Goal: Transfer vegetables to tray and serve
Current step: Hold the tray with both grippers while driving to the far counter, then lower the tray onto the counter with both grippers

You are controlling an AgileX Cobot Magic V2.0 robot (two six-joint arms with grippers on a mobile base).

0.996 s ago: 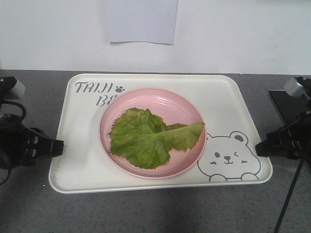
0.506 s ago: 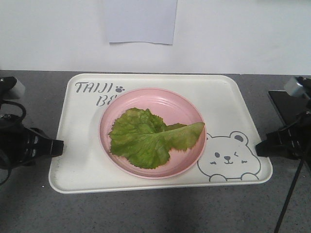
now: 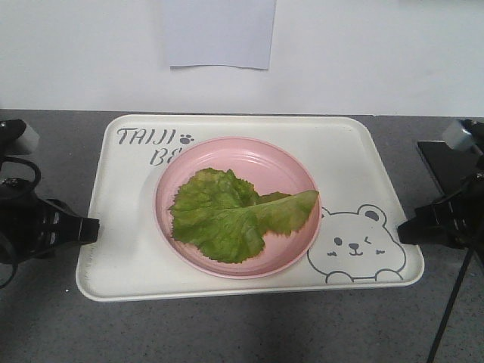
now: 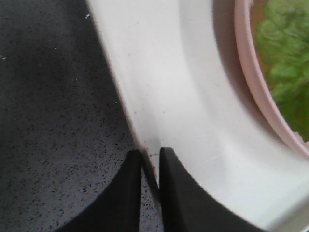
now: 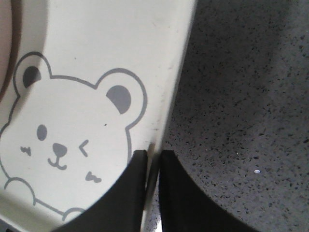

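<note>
The vegetables (image 3: 234, 214), green lettuce leaves, lie in a round pink plate (image 3: 249, 153) that stands on the cream tray (image 3: 125, 257) with grey lettering and a bear drawing. My left gripper (image 3: 92, 227) is shut on the tray's left rim, one finger above and one below the edge (image 4: 150, 155). At the opposite side my right gripper (image 3: 404, 231) pinches the right rim (image 5: 153, 155) beside the bear (image 5: 72, 140). A strip of plate and lettuce (image 4: 285, 63) shows at the right of the left wrist view.
The tray is held up above a dark speckled counter (image 3: 242, 333) against a white wall with a sheet of paper (image 3: 219, 34). A black cable (image 3: 450, 302) hangs near the right arm. A dark flat object (image 3: 442, 162) lies at the far right.
</note>
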